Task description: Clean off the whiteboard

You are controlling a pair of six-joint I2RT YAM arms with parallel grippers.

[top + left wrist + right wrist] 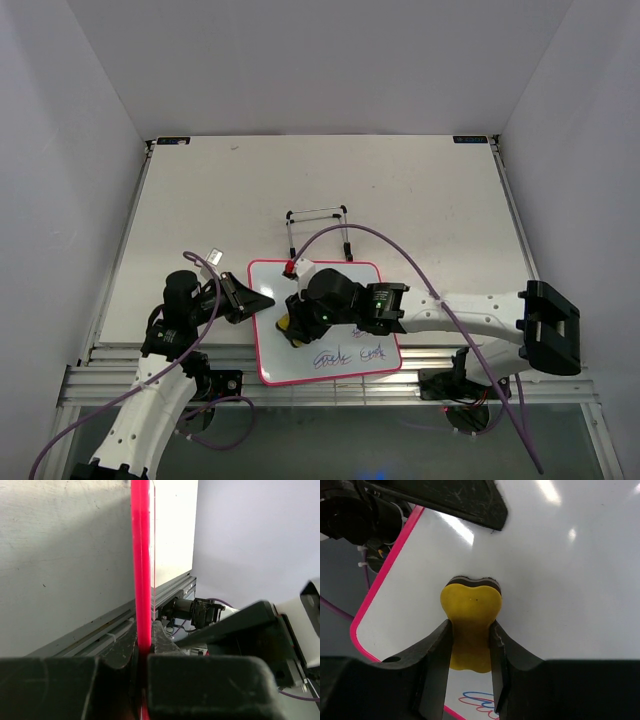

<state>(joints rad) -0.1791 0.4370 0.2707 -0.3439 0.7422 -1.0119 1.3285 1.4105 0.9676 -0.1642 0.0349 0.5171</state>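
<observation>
The whiteboard (340, 300), white with a pink-red frame, is held up at a tilt near the table's front edge. Blue and red scribbles (348, 355) run along its near side; they also show in the right wrist view (477, 701). My left gripper (257, 303) is shut on the board's left frame edge (141, 570). My right gripper (291, 325) is shut on the yellow eraser (470, 625), which is pressed on the board's left part (560, 580), just above the scribbles.
A grey wire stand (318, 230) sits just behind the board. A small white and red part of the right arm shows at the board's far edge. Purple cables (400, 250) arc over the right arm. The table's metal front rail (300, 385) runs just below the board.
</observation>
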